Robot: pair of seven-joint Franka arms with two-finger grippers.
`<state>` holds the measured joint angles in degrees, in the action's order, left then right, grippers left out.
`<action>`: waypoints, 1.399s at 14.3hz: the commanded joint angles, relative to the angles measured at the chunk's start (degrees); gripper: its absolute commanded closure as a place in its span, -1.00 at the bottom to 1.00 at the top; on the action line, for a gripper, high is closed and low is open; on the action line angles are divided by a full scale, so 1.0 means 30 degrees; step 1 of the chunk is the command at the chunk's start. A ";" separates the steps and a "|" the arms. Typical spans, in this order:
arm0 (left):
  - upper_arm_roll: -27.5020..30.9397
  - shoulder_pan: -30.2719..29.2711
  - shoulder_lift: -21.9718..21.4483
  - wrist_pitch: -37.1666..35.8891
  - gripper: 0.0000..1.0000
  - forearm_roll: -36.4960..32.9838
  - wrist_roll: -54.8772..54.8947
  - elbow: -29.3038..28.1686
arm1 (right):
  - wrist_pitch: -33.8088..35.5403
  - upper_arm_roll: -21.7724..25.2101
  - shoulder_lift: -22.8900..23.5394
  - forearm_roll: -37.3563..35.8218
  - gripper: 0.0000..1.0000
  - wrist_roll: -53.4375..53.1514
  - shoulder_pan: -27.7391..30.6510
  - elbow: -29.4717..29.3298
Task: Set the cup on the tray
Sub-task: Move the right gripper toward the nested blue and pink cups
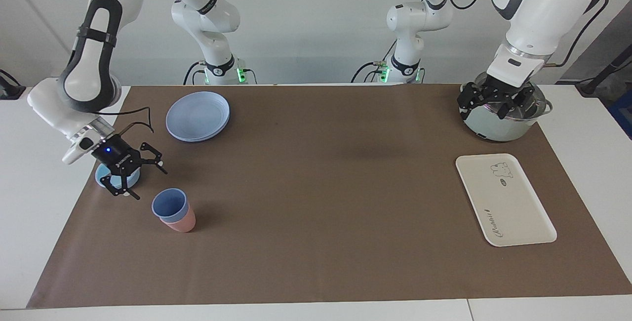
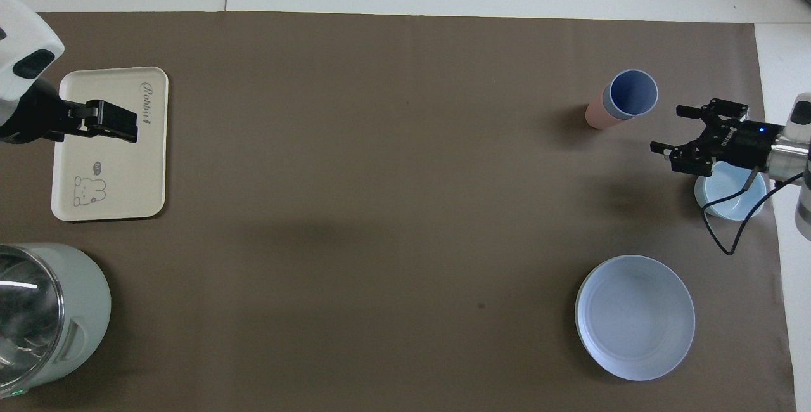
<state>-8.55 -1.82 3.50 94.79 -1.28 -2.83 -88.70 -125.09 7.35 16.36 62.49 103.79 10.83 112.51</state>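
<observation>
The periwinkle-blue cup (image 1: 169, 204) stands upright, nested inside a salmon-pink cup (image 1: 181, 223), toward the right arm's end of the table. It also shows in the overhead view (image 2: 630, 94). My right gripper (image 1: 148, 183) is open and empty, low over the mat beside the cup and apart from it. It also shows in the overhead view (image 2: 666, 128). The cream-white tray (image 1: 503, 207) lies flat and bare toward the left arm's end, and shows in the overhead view too (image 2: 108, 174). My left gripper (image 1: 495, 102) waits raised and open near the tray.
A wide light-blue bowl (image 2: 728, 199) sits under my right wrist. Stacked round blue plates (image 1: 197, 116) lie nearer the robots than the cups. A pale-green pot (image 1: 498, 131) with a steel inside stands nearer the robots than the tray. A brown mat (image 1: 316, 187) covers the table.
</observation>
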 commanded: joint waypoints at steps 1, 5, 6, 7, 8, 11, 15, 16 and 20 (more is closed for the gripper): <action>0.0127 0.0166 -0.0465 0.0426 -1.00 -0.0220 -0.0143 -0.0639 | 0.0473 -0.0078 0.1367 0.2275 -1.00 0.2776 0.0227 -0.0296; 0.0098 0.0079 -0.0494 0.0426 -1.00 -0.0219 -0.0084 -0.0698 | 0.0682 -0.0107 0.1841 0.3570 -1.00 0.3752 0.0111 -0.0355; 0.0098 0.0079 -0.0552 0.0455 -1.00 -0.0219 -0.0142 -0.0843 | 0.0711 -0.0107 0.1986 0.3950 -1.00 0.4042 0.0111 -0.0355; 0.0098 0.0108 -0.0669 0.0514 -1.00 -0.0219 -0.0142 -0.1019 | 0.0741 -0.0107 0.2162 0.4563 -1.00 0.4770 0.0110 -0.0384; 0.0098 0.0108 -0.0670 0.0572 -1.00 -0.0219 -0.0142 -0.1049 | 0.0770 -0.0107 0.2337 0.5178 -1.00 0.5241 0.0052 -0.0384; 0.0098 0.0196 -0.0641 0.1011 -1.00 -0.0219 -0.0230 -0.1079 | 0.1297 -0.0107 0.2749 0.6469 -1.00 0.5919 0.0052 -0.0413; 0.0098 0.0196 -0.0787 0.1012 -1.00 -0.0219 -0.0259 -0.1372 | 0.1298 -0.0136 0.2749 0.6912 -1.00 0.5979 -0.0065 -0.0442; 0.0098 0.0196 -0.0787 0.1070 -1.00 -0.0219 -0.0230 -0.1372 | 0.1298 -0.0136 0.2749 0.7203 -1.00 0.5979 -0.0094 -0.0443; 0.0098 0.0196 -0.0758 0.1100 -1.00 -0.0220 -0.0259 -0.1313 | 0.1268 -0.0166 0.2749 0.8491 -1.00 0.5979 -0.0445 -0.0648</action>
<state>-8.67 -1.80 3.37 96.40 -1.28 -2.84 -89.99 -121.76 7.06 23.97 84.97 120.30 9.85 111.41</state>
